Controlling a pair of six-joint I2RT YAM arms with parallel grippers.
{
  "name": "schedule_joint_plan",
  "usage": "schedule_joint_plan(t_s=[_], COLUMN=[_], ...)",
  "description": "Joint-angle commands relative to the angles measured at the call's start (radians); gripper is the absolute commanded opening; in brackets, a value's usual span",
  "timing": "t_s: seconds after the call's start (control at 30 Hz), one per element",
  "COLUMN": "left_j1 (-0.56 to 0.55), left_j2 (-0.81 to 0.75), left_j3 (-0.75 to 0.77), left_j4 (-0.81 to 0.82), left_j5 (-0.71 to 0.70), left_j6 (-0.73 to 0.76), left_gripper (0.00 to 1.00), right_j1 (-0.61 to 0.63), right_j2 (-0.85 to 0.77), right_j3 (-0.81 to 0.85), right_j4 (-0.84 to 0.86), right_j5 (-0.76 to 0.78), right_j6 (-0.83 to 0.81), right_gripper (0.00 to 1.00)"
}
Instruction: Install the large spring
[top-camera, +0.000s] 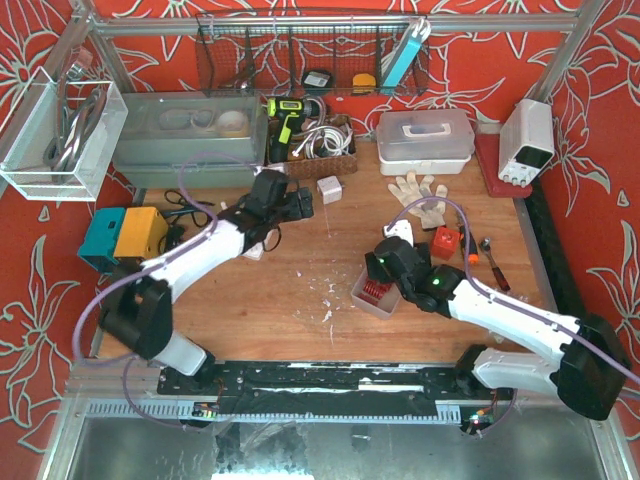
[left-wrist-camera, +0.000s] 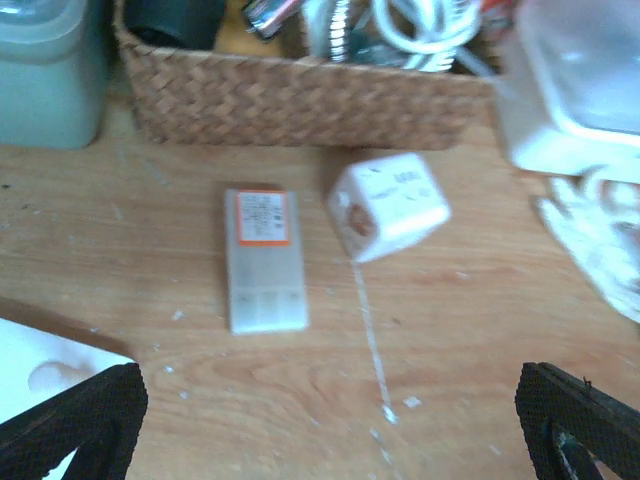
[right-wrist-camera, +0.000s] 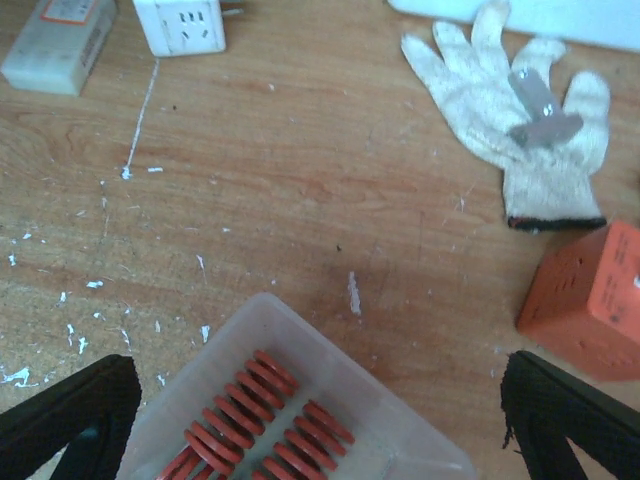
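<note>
Two red coil springs lie side by side in a translucent plastic tray on the wooden table. I cannot tell which of them is the large spring. In the top view the tray sits mid-table, right of centre. My right gripper hovers over the tray's far edge, open, with nothing between its fingers. My left gripper is open and holds nothing. It hangs over bare wood in front of a small white box with an orange label and a white plug cube.
A wicker basket of cables stands behind the white box, with a grey-green bin to its left and a white lidded container to its right. A white work glove and an orange block lie beyond the tray.
</note>
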Motion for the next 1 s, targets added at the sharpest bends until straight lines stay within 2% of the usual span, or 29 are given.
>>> schedule_joint_plan(t_s=[0.0,0.07,0.17,0.23,0.33,0.47,0.57,0.7,0.97], left_j1=[-0.01,-0.015,-0.017,-0.017,-0.019,-0.016,-0.016,-0.016,-0.016], left_j2=[-0.18,-0.262,-0.344,-0.369,-0.384,-0.428,-0.428,-0.446,-0.533], left_j3=[-0.164,-0.251,-0.359,-0.413,-0.501,-0.694,-0.694,-0.699,-0.739], left_j4=[0.13,0.194,0.266,0.296,0.366,0.553,0.542,0.569,0.594], left_j5=[0.161,0.222,0.273,0.28,0.273,0.218,0.185,0.229,0.22], left_j6=[0.062,0.065,0.047,0.039,0.042,0.071,0.109,0.119,0.116], left_gripper=[1.0,1.0,1.0,1.0,1.0,1.0,1.0,1.0,1.0], right_j1=[-0.001,-0.006,-0.008,-0.009,-0.008,-0.009,-0.009,-0.009,-0.01], right_j2=[0.042,0.053,0.048,0.045,0.059,0.12,0.176,0.248,0.337], right_j3=[0.085,0.105,0.114,0.112,0.13,0.181,0.219,0.239,0.262], right_j4=[-0.209,-0.258,-0.291,-0.298,-0.335,-0.407,-0.459,-0.444,-0.462], right_j5=[-0.005,-0.041,-0.085,-0.084,-0.058,-0.054,-0.059,-0.102,-0.071], right_j6=[0.253,0.32,0.413,0.457,0.51,0.568,0.621,0.644,0.705], right_gripper=[0.98,0.9,0.65,0.57,0.55,0.54,0.5,0.46,0.38])
